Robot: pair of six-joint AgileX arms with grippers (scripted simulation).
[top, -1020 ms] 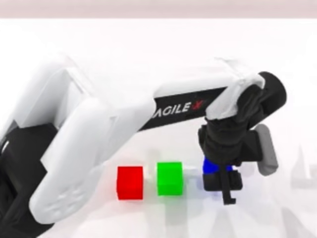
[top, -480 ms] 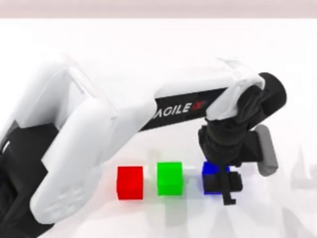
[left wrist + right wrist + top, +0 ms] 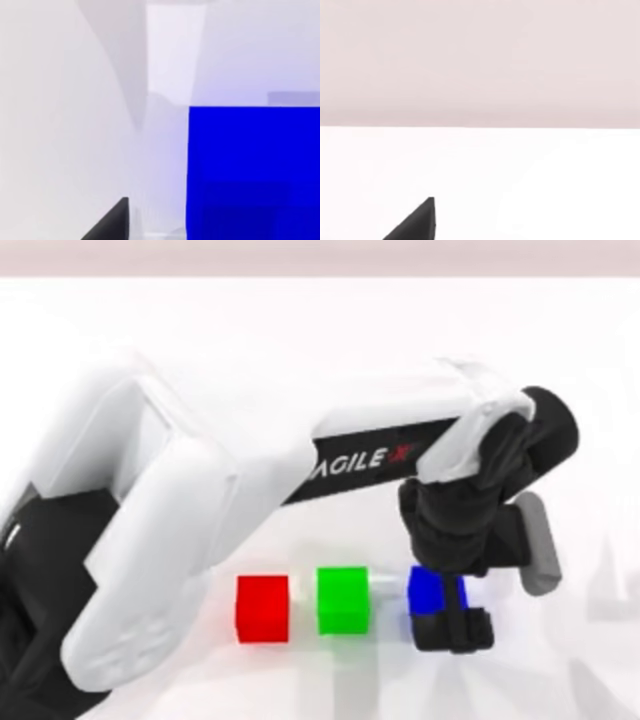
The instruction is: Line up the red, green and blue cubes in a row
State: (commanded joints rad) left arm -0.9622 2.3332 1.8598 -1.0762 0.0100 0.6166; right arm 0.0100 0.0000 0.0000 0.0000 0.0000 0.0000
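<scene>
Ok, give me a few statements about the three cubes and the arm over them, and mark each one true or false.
1. The green cube sits between the red cube and the blue cube. True.
2. The red cube is at the right end of the row. False: it is at the left end, and the blue one is at the right.
3. The left gripper is down at the blue cube. True.
4. The red and green cubes are touching. False: a strip of white table shows between them.
5. The right wrist view shows the green cube. False: it shows only bare table and a dark finger tip.
</scene>
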